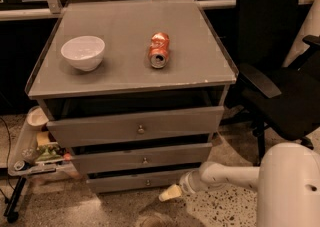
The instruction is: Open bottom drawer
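Though end effector (170,193) hangs by bottom drawer (115,183), R end, grip state can't tell, inside hidden

Bowl (83,52), red can (159,50) (on side), black chair (280,71).

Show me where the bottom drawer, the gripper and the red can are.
bottom drawer (120,184): camera view, grey front panel.
gripper (165,196): camera view, pale tip, low beside the bottom drawer's right end.
red can (159,47): camera view, its body.
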`<act>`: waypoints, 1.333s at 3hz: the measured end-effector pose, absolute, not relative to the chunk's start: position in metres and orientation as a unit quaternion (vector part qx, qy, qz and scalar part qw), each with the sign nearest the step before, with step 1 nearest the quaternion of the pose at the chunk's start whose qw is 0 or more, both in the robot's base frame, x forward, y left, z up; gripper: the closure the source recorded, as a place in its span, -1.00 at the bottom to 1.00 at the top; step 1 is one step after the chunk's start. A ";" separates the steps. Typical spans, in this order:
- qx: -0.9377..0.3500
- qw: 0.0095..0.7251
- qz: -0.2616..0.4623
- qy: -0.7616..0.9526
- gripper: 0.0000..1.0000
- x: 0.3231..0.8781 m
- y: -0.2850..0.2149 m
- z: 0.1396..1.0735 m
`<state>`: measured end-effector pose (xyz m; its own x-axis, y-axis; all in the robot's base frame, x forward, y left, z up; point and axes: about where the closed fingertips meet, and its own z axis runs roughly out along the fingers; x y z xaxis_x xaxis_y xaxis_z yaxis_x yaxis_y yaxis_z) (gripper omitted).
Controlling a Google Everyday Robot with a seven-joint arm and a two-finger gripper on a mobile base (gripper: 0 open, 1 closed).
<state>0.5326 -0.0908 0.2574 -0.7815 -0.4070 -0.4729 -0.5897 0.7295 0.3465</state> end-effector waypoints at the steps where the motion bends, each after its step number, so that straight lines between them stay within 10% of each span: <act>1: -0.260 0.206 0.235 0.914 -1.00 0.559 -0.089 0.234; 4: -0.248 0.258 0.193 0.914 -1.00 0.610 -0.101 0.200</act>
<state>0.6101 -0.1012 0.1996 -0.7444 -0.3528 -0.5669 -0.5524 0.8024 0.2258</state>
